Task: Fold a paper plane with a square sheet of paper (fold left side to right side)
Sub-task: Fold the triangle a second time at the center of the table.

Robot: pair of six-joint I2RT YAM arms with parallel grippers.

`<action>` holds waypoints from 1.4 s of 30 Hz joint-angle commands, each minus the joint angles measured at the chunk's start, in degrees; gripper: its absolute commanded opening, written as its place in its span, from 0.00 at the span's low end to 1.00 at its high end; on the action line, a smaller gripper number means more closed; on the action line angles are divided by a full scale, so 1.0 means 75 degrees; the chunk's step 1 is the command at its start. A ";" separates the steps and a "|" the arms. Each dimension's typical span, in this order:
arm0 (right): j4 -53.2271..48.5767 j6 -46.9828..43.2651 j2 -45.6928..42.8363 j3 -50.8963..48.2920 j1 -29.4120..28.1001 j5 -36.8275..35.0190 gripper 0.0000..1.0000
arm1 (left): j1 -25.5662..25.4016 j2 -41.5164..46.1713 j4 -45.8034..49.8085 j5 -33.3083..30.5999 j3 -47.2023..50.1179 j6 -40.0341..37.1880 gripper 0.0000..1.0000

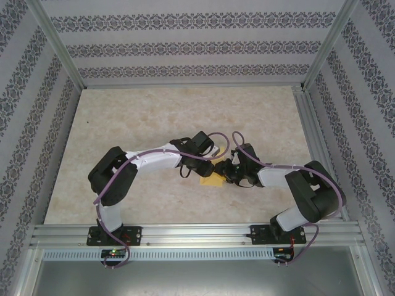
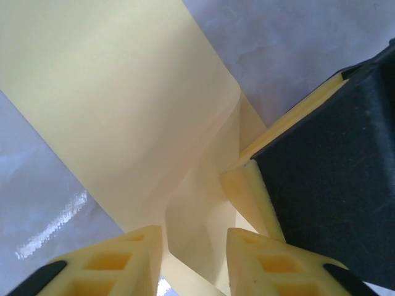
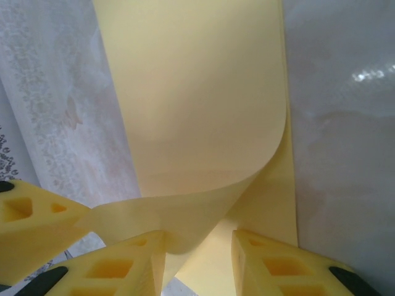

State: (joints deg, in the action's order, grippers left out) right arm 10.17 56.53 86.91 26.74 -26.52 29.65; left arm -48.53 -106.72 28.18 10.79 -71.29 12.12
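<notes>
**A:** How much of the paper sheet [image 1: 213,181] shows from above?

**B:** Just a yellow scrap on the marbled worktop [image 1: 154,117], between the two wrists, which cover the rest. Both arms reach inward, elbows out.

**A:** And close up?

**B:** Thin, matte, pale yellow, bent over in a soft curl, its edges cut off. The left gripper [image 2: 192,262] stands narrowly parted, a flap in the gap. The right gripper [image 3: 196,259] likewise straddles the curl. Whether any pad touches paper, I can't tell.
</notes>
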 commanded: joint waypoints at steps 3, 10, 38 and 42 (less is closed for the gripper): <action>0.0361 0.0091 0.0152 -0.0047 -0.0055 -0.0189 0.34 | 0.0174 0.0602 -0.0508 0.0584 0.0173 0.0181 0.42; 0.0292 0.0039 0.0107 -0.0070 -0.0049 -0.0193 0.34 | 0.0634 0.0966 -0.0580 0.1204 0.0353 0.0513 0.50; -0.0030 -0.0087 -0.0084 -0.0091 -0.0050 -0.0250 0.34 | 0.0906 -0.0504 0.0096 0.1750 -0.0491 -0.0137 0.35; -0.0039 -0.0105 -0.0100 -0.0109 -0.0049 -0.0262 0.34 | 0.0905 -0.0510 0.0149 0.1667 -0.0480 -0.0150 0.33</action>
State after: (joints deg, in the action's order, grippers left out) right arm 10.74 56.95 87.18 26.74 -26.52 29.45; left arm -42.11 -110.21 28.14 23.46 -73.78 12.45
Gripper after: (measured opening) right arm 0.341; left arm 0.336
